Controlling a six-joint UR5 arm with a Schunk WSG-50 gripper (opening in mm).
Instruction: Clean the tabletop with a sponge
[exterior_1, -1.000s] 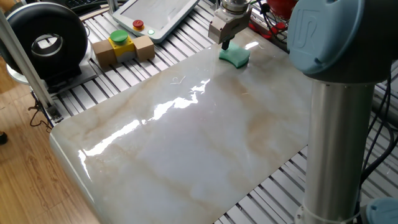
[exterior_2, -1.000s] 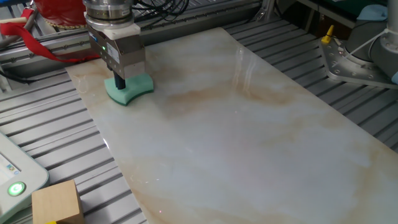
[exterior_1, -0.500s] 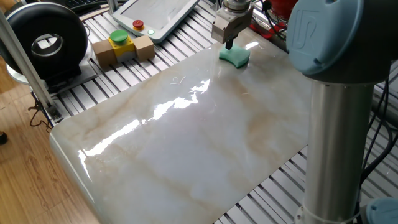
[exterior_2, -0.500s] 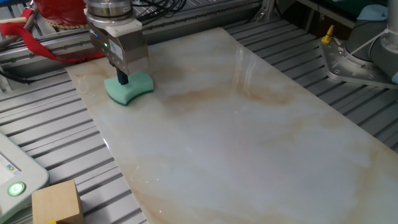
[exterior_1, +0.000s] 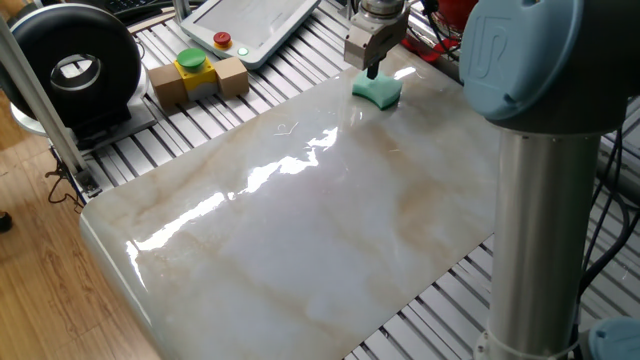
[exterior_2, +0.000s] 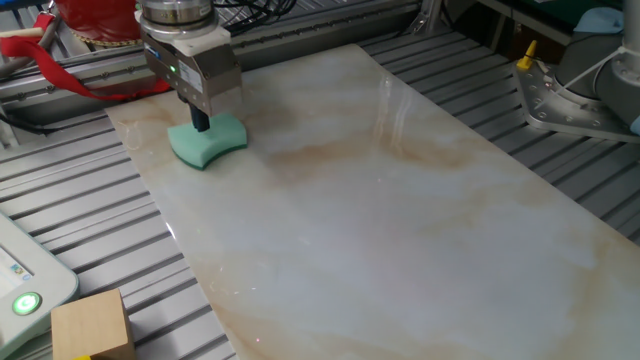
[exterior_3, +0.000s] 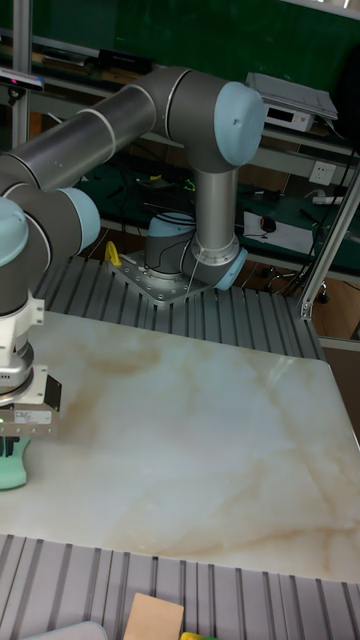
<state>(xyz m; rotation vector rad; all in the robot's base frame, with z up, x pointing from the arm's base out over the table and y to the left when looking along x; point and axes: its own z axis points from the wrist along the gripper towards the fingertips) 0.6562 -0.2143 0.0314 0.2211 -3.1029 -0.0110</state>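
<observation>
- One fixed view: the sponge (exterior_1: 378, 91) lies flat on the far corner of the desk (exterior_1: 300, 230), close to the edge that meets the ribbed metal frame (exterior_1: 120, 165). The hand (exterior_1: 372, 71) hangs straight down over it, its dark fingertips at the sponge's upper rim. The fingers look drawn together, just above the foam. Off the desk, on the frame, sit a yellow-and-green button (exterior_1: 191, 63) between wooden blocks (exterior_1: 230, 76), a grey control tablet (exterior_1: 255, 22) and a black round device (exterior_1: 70, 65).
- The other fixed view: the sponge (exterior_2: 208, 143) rests near the corner of the desk (exterior_2: 400, 220), one side curved inward. The hand (exterior_2: 201, 122) comes down over its back edge; one narrow dark tip shows, just above the foam. The grey body of the hand hides the rest of the fingers. A wooden block (exterior_2: 92, 324) stands on the frame in the foreground.
- Tall fixed view: the sponge (exterior_3: 11, 463) shows only partly at the left edge of the picture, below the hand's body, at the near left corner of the desk (exterior_3: 200, 450). The dark fingertips show here, just above the sponge.
</observation>
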